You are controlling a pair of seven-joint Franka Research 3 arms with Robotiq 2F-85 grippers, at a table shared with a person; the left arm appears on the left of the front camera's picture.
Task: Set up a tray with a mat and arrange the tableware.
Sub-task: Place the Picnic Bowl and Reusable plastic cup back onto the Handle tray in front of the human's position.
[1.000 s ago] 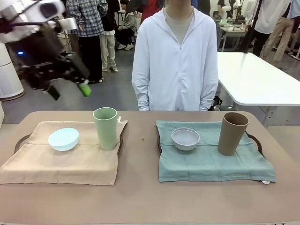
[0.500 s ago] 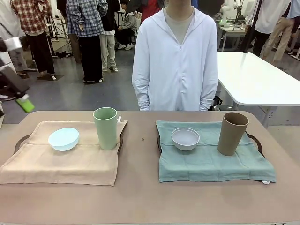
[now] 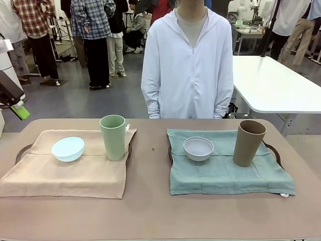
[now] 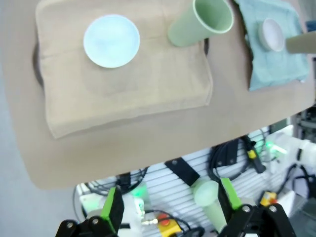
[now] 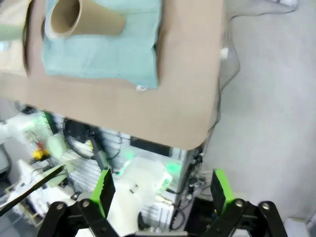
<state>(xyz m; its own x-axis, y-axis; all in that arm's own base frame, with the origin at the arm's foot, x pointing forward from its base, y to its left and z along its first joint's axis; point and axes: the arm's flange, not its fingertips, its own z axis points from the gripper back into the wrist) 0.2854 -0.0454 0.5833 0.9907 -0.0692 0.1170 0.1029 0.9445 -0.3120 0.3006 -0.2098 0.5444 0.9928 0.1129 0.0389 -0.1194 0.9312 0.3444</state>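
Beige mat (image 3: 65, 173) held your blue bowl (image 3: 67, 148) and green tumbler (image 3: 113, 136); teal mat (image 3: 223, 170) held grey bowl (image 3: 198, 148), brown tumbler (image 3: 248, 142). Left wrist: left gripper (image 4: 170, 207) fingers open above the counter (image 4: 148, 138). Right wrist: right gripper (image 5: 160, 190) fingers open.

A person in a white zip-up hooded jacket (image 3: 188, 60) stands behind the brown tabletop (image 3: 150, 211); a white table (image 3: 273, 83) stands farther right.

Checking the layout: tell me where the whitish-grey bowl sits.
Front view: the whitish-grey bowl rests on the green mat, right of centre, left of the tan tumbler.
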